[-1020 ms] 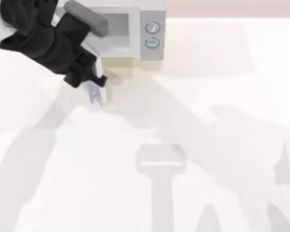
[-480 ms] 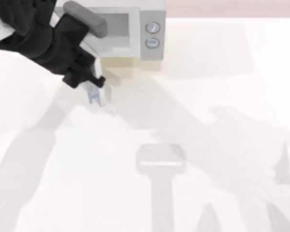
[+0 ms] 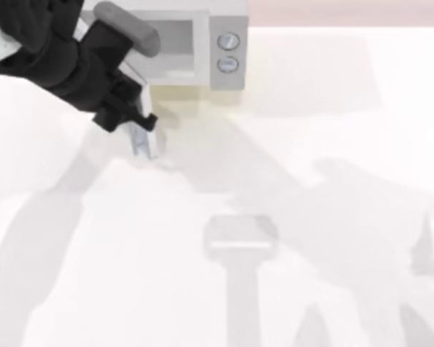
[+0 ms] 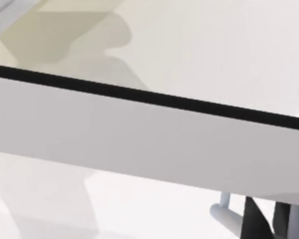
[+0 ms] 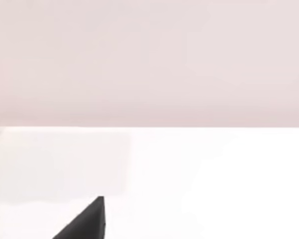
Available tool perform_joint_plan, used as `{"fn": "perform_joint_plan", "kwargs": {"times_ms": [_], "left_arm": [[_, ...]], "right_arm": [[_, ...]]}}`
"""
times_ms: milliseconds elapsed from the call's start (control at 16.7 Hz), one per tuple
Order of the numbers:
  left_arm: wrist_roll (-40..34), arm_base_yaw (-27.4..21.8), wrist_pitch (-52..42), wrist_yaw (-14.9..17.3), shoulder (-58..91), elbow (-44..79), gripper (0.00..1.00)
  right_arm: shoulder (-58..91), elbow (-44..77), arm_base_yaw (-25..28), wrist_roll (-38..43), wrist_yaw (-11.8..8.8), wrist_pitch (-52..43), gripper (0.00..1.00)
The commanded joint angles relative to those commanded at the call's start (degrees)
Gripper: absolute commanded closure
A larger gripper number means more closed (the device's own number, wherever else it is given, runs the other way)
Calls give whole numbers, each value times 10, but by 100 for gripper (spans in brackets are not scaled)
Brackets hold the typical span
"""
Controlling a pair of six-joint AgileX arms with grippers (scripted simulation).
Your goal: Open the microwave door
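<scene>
My left tool (image 3: 134, 119) is clamped on the microwave door (image 3: 143, 139), which has barely crept further out over the last second. The microwave (image 3: 202, 43) at the far left of the tabletop (image 3: 311, 181) already shows its pale cavity, so I reckon it's nearly done. My right tool isn't in the top view; can't tell its state.

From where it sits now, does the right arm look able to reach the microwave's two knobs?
Probably not soon. The knobs face open table with nothing blocking them, but the right arm is out of the top view. The left gripper works at the microwave door.
</scene>
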Motion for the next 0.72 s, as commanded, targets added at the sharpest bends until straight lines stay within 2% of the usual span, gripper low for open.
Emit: {"fn": "perform_joint_plan", "kwargs": {"times_ms": [480,720], "left_arm": [[0,0,0,0,0,0,100],[19,5,-4,11,-1,-3,100]], "right_arm": [[0,0,0,0,0,0,0],[0,0,0,0,0,0,0]]}}
